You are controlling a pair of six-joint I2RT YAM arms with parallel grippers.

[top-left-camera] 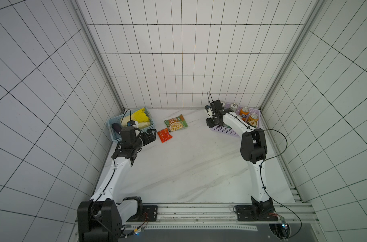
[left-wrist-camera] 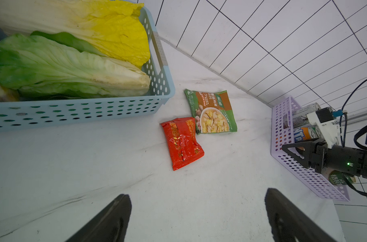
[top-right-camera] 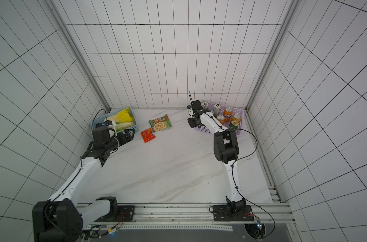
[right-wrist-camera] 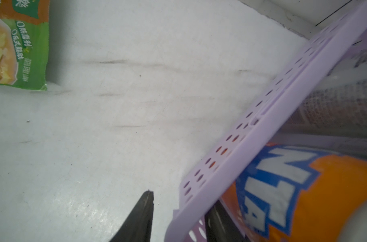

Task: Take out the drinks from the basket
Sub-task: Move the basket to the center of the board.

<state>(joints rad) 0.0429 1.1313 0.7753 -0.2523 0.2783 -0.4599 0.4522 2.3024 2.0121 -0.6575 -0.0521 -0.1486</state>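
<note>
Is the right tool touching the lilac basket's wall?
Cannot tell. In the right wrist view the right tool straddles the lilac basket wall: bare table shows beside the outer finger, but the wall hides the inner finger's contact.

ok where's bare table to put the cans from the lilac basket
Free: the table between left arm and right arm, in front of the red packet; also the strip between green packet and lilac basket. Crowded: both back corners.
</note>
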